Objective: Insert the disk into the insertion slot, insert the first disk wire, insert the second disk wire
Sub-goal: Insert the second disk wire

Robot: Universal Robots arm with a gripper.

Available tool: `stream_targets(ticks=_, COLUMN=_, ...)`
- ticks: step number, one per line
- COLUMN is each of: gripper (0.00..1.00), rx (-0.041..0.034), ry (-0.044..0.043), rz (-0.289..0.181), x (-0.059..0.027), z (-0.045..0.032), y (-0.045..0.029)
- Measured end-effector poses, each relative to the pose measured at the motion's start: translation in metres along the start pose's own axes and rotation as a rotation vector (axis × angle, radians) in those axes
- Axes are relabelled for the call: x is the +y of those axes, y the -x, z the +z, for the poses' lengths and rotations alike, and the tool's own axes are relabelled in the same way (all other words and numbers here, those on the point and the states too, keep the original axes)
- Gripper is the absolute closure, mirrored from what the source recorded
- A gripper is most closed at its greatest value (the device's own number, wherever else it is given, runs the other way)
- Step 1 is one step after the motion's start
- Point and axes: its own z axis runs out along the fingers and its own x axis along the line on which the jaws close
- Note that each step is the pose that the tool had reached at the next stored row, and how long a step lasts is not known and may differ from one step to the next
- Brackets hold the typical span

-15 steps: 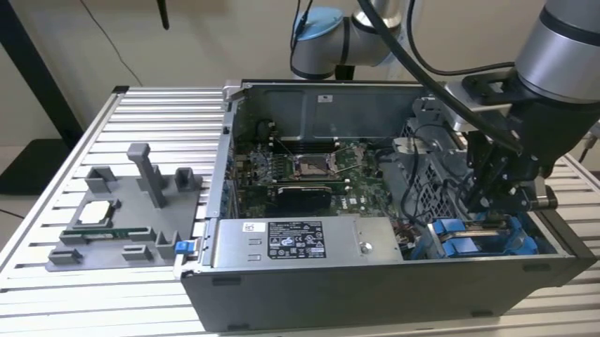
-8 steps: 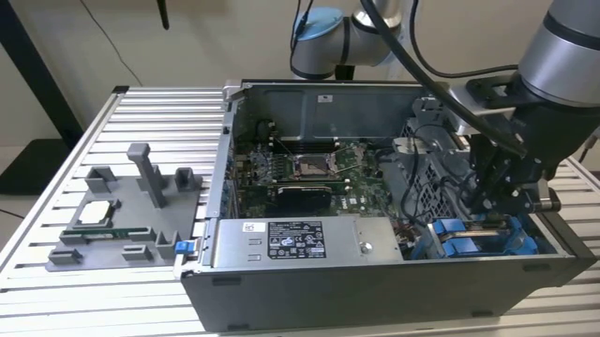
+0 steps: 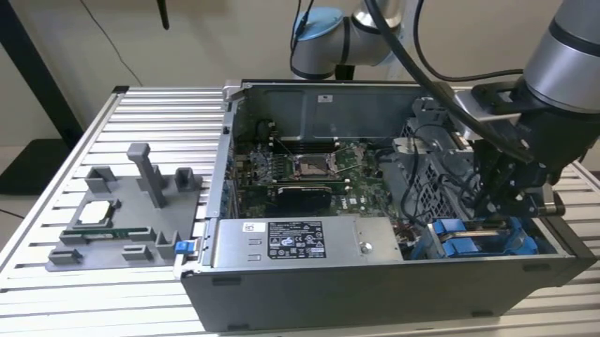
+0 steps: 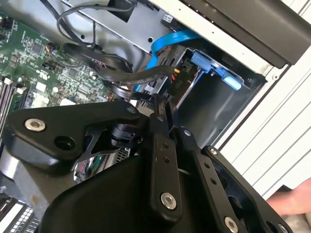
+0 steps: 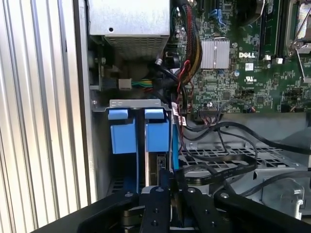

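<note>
In the exterior view, the open computer case (image 3: 375,210) lies on a ribbed metal table (image 3: 122,119). The gripper (image 3: 501,203) hangs low at the corner of the case on the exterior view's right, just above the bright blue carriers (image 3: 478,239) that stand in the insertion slot (image 3: 440,242). Black cables (image 3: 459,175) cross the perforated drive cage right beside it, and the grey power-supply box (image 3: 300,242) lies next to the bay. A grey fixture (image 3: 122,210) with small parts stands on the table, well apart.

In the second wrist view, the gripper (image 4: 163,104) has its fingers almost together on a thin black connector (image 4: 160,94). A blue flat cable (image 4: 170,41) and black wires (image 4: 121,73) are near the tips. The case wall (image 4: 233,43) is close behind.

In the first wrist view, the fingers (image 5: 163,182) stand at the blue carrier (image 5: 158,133) of the disk, which sits in the slot; a second blue carrier (image 5: 123,136) is beside it. The case edge (image 5: 82,121) leaves only narrow room on one side, and a bundle of black cables (image 5: 218,145) crowds the other.
</note>
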Motion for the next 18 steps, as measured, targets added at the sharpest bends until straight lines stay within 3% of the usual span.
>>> stream_targets(ticks=18, gripper=1.00, rx=0.0017, ry=-0.0001, rz=0.000, x=-0.0023, z=0.0072, y=-0.0020)
